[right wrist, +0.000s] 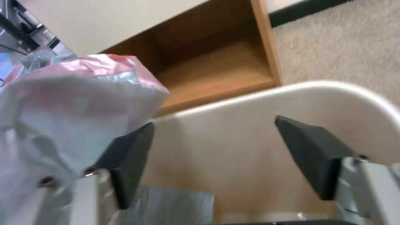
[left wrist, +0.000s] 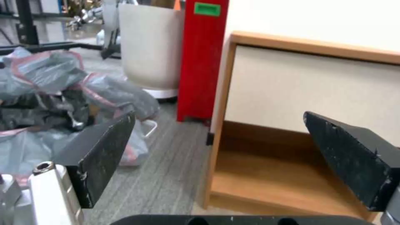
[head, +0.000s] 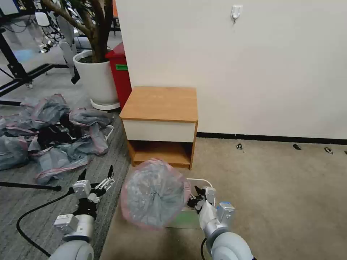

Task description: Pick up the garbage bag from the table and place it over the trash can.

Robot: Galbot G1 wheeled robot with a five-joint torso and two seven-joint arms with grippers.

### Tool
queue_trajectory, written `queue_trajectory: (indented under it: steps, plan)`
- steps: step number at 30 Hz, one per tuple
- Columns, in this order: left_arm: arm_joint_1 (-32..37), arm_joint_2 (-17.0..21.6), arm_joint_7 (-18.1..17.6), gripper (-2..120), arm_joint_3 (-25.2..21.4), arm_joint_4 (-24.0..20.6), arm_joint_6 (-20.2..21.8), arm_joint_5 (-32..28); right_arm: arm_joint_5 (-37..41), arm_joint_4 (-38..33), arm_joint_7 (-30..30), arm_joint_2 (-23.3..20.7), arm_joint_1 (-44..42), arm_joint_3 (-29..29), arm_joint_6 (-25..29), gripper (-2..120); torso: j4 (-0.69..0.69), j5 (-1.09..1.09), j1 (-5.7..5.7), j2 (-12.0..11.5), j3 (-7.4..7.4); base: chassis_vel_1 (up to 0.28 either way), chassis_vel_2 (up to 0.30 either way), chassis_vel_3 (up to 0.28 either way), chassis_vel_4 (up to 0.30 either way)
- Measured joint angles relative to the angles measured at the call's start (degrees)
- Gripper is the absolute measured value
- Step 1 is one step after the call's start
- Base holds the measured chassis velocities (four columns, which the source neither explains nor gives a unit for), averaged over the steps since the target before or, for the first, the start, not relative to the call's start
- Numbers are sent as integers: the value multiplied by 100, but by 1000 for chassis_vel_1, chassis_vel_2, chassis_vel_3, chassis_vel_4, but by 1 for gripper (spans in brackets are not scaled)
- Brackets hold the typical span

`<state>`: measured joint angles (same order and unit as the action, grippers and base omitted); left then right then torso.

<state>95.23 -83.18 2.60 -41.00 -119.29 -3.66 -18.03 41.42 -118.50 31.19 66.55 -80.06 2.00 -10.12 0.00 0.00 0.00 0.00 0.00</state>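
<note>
Best done slowly: spread the pink-banded rim of the garbage bag [head: 154,193] evenly round the rolled edge of the trash can [head: 197,180], minding the puffed film's likely spring-back. Ballooned over the can now, on the floor just before the table [head: 161,103]. Right gripper [head: 198,193] beside the bag, jaws wide, holding nothing; left gripper [head: 97,173] off to the left, likewise wide. From the head, most of the can hidden by the bag; from the right wrist, bare can wall between the fingers, bag draped against one.

Office or lab floor, carpet [head: 274,187], potted tree [head: 94,72], equipment stands [head: 14,68]
</note>
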Motion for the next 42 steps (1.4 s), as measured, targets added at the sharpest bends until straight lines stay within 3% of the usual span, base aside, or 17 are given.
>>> queue_trajectory:
  steps: [5,11,15,16,20,25,29,35,42]
  plan:
    - [7,33,219,100,18,-104,-30,9,-246,-49,71,-82,-2,-207,-10,99,0,0,0,0,0,0,0,0,0]
    - [62,132,683,100,16,-223,-33,-248,-446,-78,102,-152,0,-521,1,100,0,0,0,0,0,0,0,0,0]
    - [94,265,1687,100,17,-369,110,-1001,-446,-154,120,-177,39,-840,14,100,0,0,0,-1,0,0,0,0,0]
    - [94,265,1687,100,17,-369,110,-1001,-446,-154,120,-177,39,-840,14,100,0,0,0,-1,0,0,0,0,0]
    - [107,376,2576,100,98,-436,408,-1601,-429,-246,127,-166,26,-987,32,100,0,0,0,-1,0,0,0,0,0]
    - [89,488,3032,100,212,-327,853,-1707,-423,-302,132,-126,-38,-1058,50,100,0,0,0,-1,0,0,0,0,0]
    - [46,617,3204,100,381,-140,1187,-1628,-422,-332,132,-100,-107,-1124,74,100,0,0,0,-1,0,0,0,0,0]
    - [-16,704,3138,100,468,32,1631,-1084,-423,-334,131,-60,-169,-1158,105,100,0,-1,0,-1,0,0,0,0,0]
    - [-77,783,2564,100,794,157,1868,-725,-468,-305,123,62,-254,-1174,165,100,0,0,0,-1,0,0,0,0,0]
